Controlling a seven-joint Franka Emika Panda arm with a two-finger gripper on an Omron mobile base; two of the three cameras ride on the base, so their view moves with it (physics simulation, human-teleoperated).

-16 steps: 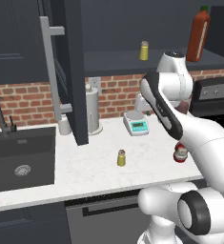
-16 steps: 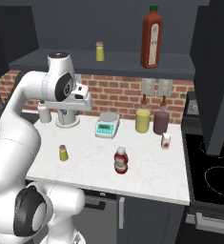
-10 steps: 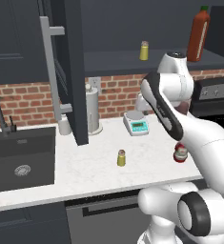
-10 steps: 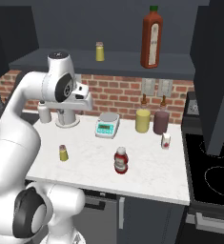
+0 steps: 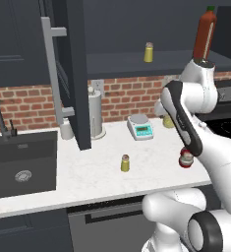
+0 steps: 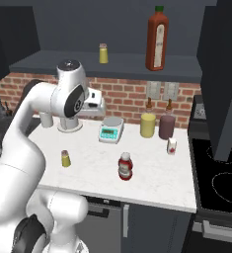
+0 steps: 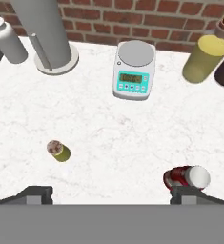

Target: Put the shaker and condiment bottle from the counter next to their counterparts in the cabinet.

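The small yellow cylindrical shaker with a grey cap (image 5: 125, 163) stands upright on the white marbled stone table (image 5: 97, 182), well apart from the small red condiment bottle with a white cap (image 6: 125, 165), which stands nearer the table's front edge. The claw (image 7: 111, 194) hangs high above both, its fingertips (image 7: 36, 194) spread wide and holding nothing. A teal-faced kitchen scale (image 7: 134, 76) sits near the brick wall. On the dark shelf of the charcoal wall cabinet (image 6: 112, 66) stand a matching yellow shaker (image 6: 103, 53) and a tall red-orange sauce bottle with a green cap (image 6: 157, 38), apart from each other.
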